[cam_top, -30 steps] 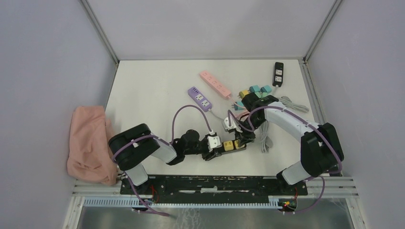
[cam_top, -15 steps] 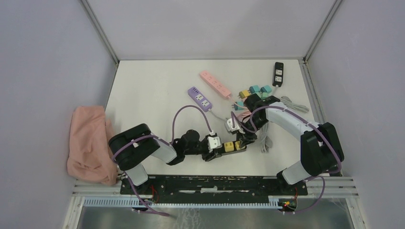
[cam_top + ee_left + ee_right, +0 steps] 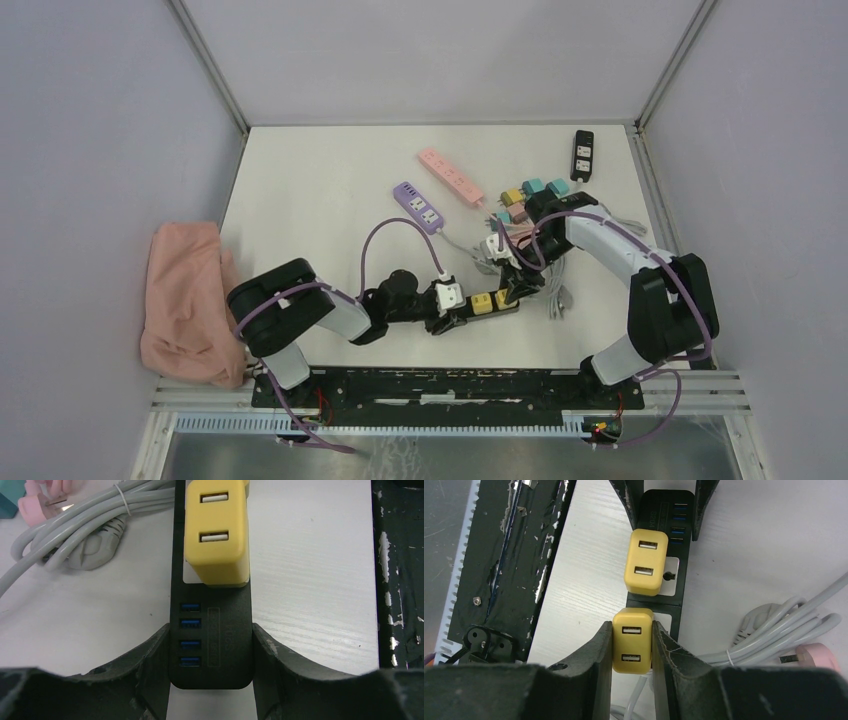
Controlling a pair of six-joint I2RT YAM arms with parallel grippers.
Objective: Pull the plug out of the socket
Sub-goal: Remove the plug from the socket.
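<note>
— Where do we have the yellow plug [image 3: 632,640]?
— Our right fingers [image 3: 596,655] are clamped on its sides, at the end of the black power strip [image 3: 225,630], by the middle of the worktop's [image 3: 320,200] near edge.
— And our left fingers [image 3: 150,652]?
— Partly closed, pinching the strip's USB end. A second yellow plug [image 3: 645,562] sits between.

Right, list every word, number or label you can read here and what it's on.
Black power strip, raised marking beside its blue USB ports: too faint to read.
Yellow plugs: no print visible.
Pink strip, purple strip, far black strip: too small to tell.
</note>
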